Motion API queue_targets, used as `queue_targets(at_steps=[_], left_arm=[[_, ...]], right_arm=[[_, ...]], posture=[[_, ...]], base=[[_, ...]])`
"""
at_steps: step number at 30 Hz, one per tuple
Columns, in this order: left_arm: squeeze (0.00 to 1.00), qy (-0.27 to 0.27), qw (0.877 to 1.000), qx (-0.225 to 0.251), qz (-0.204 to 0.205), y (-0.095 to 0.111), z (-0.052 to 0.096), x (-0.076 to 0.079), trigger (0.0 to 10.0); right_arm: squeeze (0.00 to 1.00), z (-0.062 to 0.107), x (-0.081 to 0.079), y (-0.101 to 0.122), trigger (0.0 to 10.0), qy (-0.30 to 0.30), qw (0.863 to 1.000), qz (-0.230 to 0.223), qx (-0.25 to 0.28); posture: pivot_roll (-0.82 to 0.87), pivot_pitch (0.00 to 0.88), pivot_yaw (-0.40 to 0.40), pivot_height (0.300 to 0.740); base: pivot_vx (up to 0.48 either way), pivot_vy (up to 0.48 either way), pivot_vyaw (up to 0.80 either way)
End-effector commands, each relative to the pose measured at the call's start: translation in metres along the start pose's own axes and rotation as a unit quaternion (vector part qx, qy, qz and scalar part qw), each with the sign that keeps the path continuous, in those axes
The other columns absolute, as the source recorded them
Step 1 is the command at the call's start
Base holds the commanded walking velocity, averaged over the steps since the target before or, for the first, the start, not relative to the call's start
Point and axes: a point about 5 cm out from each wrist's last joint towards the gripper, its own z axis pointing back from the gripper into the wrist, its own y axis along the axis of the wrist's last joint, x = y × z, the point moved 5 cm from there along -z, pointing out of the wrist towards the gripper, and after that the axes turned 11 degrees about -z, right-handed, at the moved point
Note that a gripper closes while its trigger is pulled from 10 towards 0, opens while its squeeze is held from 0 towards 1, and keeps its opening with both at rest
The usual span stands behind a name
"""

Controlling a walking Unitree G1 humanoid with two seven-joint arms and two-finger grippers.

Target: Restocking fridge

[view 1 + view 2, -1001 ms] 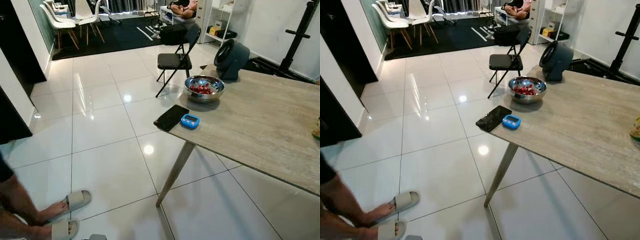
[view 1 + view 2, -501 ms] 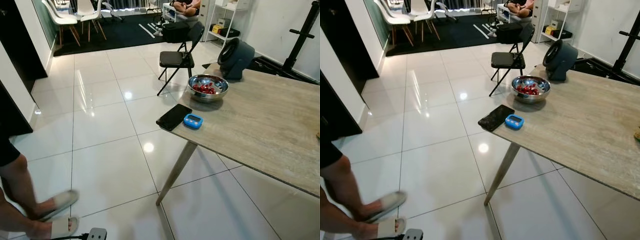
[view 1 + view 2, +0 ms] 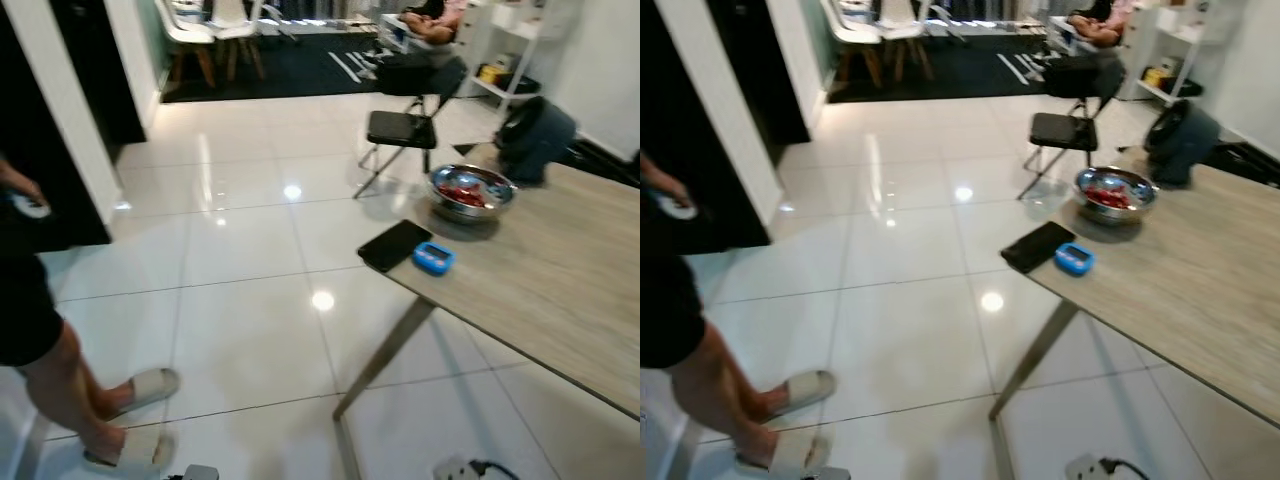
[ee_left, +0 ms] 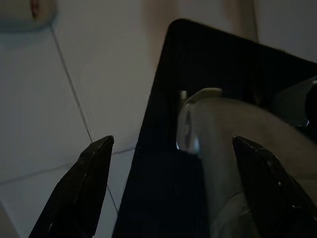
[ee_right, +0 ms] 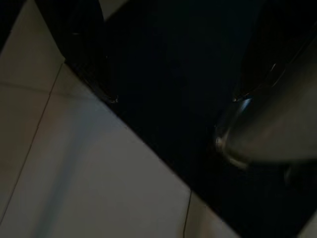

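Head eyes overlook table (image 3: 560, 290); wrist views, seemingly floorward, dark.

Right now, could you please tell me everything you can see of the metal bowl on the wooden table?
The round, shiny silver metal bowl stands upright on the light wood-grain table, near its far corner. It holds a heap of small red items, too blurred to identify. Nothing touches its rim. A black phone and a small blue device lie apart from it, nearer the table's edge.

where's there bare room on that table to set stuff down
The table is bare over its wide stretch right of the blue timer and nearer the camera than the metal bowl. The crowded part is the left corner: the black phone, the timer touching or nearly touching it, and the bowl behind them.
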Motion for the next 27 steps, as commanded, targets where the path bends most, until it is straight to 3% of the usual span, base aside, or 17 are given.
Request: queue_targets(at_steps=[1,4,5,9,11,19,27], left_arm=[[0.00,-0.008,1.000,-0.021,-0.007,-0.010,0.000,0.006,10.0],[0.00,-0.008,1.000,-0.019,-0.008,-0.008,0.000,0.005,10.0],[0.00,-0.002,1.000,-0.010,0.001,-0.003,0.000,0.001,10.0],[0.00,0.000,1.000,-0.007,0.005,-0.001,0.000,0.001,10.0],[0.00,-0.014,1.000,-0.014,-0.005,-0.006,-0.001,0.010,10.0],[0.00,-0.022,1.000,-0.003,0.014,0.000,-0.003,0.017,10.0],[0.00,-0.027,1.000,-0.011,0.005,-0.004,-0.003,0.022,10.0]], right_arm=[[0.00,0.001,0.003,-0.008,10.0,-0.005,1.000,-0.013,-0.010],[0.00,0.002,0.004,-0.016,10.0,-0.007,1.000,-0.006,-0.023],[0.00,0.004,0.007,-0.032,10.0,-0.012,0.999,-0.002,-0.044],[0.00,0.005,0.007,-0.037,10.0,-0.013,0.999,-0.002,-0.050],[0.00,0.006,0.009,-0.043,10.0,-0.022,0.998,-0.020,-0.053],[0.00,0.006,0.010,-0.042,10.0,-0.021,0.998,-0.014,-0.053],[0.00,0.006,0.010,-0.040,10.0,-0.020,0.999,-0.006,-0.050]], posture=[[-0.02,0.000,-0.022,0.740],[-0.02,0.000,-0.022,0.740],[-0.01,0.000,-0.022,0.740],[-0.02,0.000,-0.016,0.740],[-0.04,0.000,0.002,0.740],[-0.04,0.000,-0.003,0.740],[-0.05,0.000,-0.001,0.740]], base=[[0.000,0.000,0.79],[0.000,0.000,0.79],[0.000,0.000,0.79],[0.000,0.000,0.79],[0.000,0.000,0.79],[0.000,0.000,0.79],[0.000,0.000,0.66]])
